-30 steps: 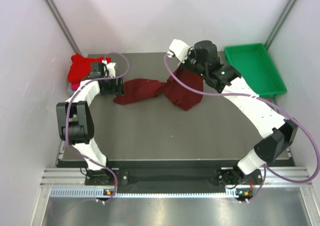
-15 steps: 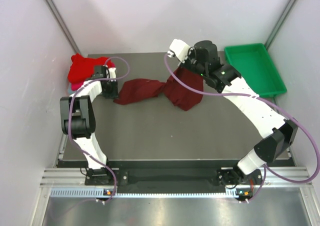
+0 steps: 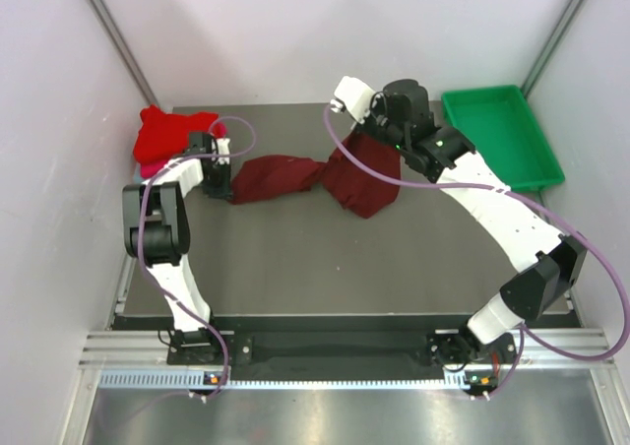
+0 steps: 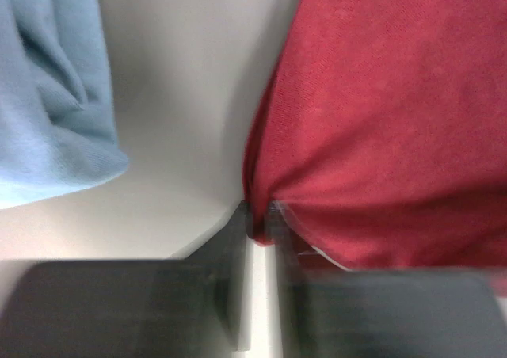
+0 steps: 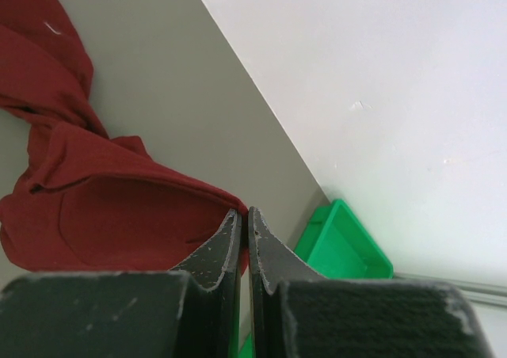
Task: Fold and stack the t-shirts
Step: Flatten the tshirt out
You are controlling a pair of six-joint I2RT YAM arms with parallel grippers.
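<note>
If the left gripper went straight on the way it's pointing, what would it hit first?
The maroon shirt: its edge sits right at the left gripper tips, seemingly touching, though depth is unclear.

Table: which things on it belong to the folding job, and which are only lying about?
Belong to the job:
dark maroon t-shirt
bright red t-shirt
grey-blue t-shirt

Only lying about:
green tray

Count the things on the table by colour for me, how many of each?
dark maroon shirt: 1
bright red shirt: 1
light blue shirt: 1
green tray: 1
Total I can see clearly: 4
</note>
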